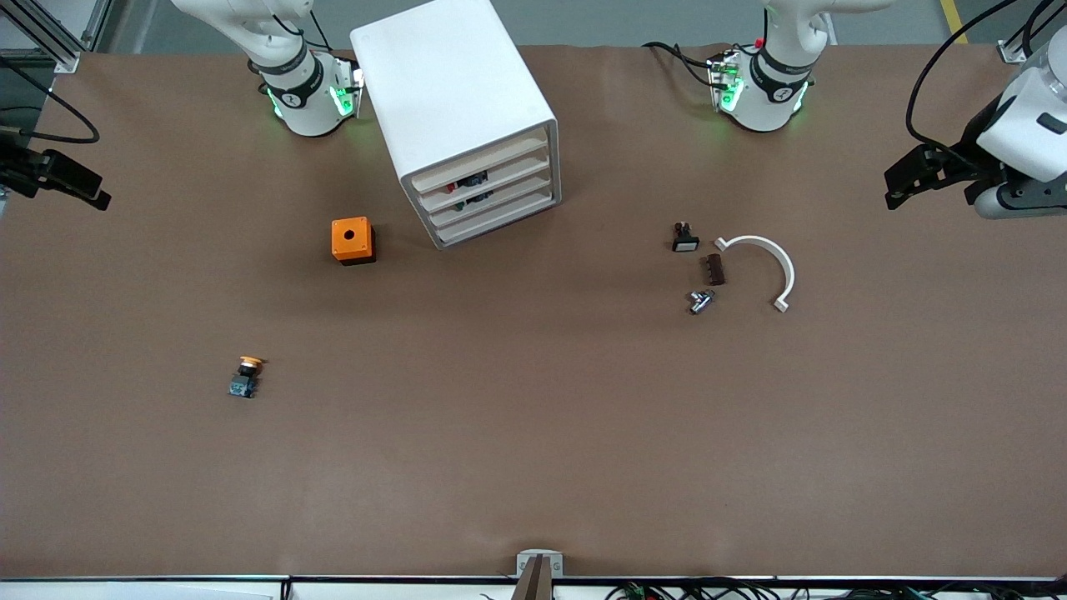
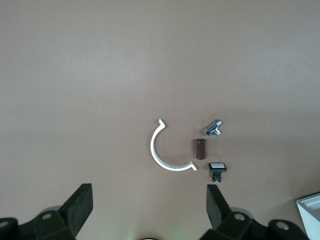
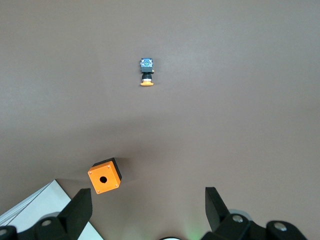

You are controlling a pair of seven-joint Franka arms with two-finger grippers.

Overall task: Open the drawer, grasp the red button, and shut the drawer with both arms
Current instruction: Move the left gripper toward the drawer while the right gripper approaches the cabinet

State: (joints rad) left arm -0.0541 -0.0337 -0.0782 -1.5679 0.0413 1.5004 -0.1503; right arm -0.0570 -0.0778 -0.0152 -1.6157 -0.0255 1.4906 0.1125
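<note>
Nearest the camera is the yellow-capped button (image 1: 245, 377), well out from the white cabinet (image 1: 461, 112) toward the right arm's end, so not the one wanted. All four drawers look shut. The second drawer (image 1: 492, 179) down has something red and dark showing through its clear front, probably the red button (image 1: 454, 185), though it's too small to be sure.

Both arms are parked high at the table's ends. The left gripper (image 2: 150, 205) has its fingers spread wide over bare table near the white curved clip (image 1: 763, 265); the right gripper (image 3: 148, 207) is just as wide apart, above bare table, off to the side of the orange cube (image 1: 353, 240) beside the cabinet.

Nothing's started, so opening comes first. That cabinet looks light and sits angled, so probably one arm should steady the body while the other hooks the drawer lip and pulls straight along the drawer's own line, not square to the table.
</note>
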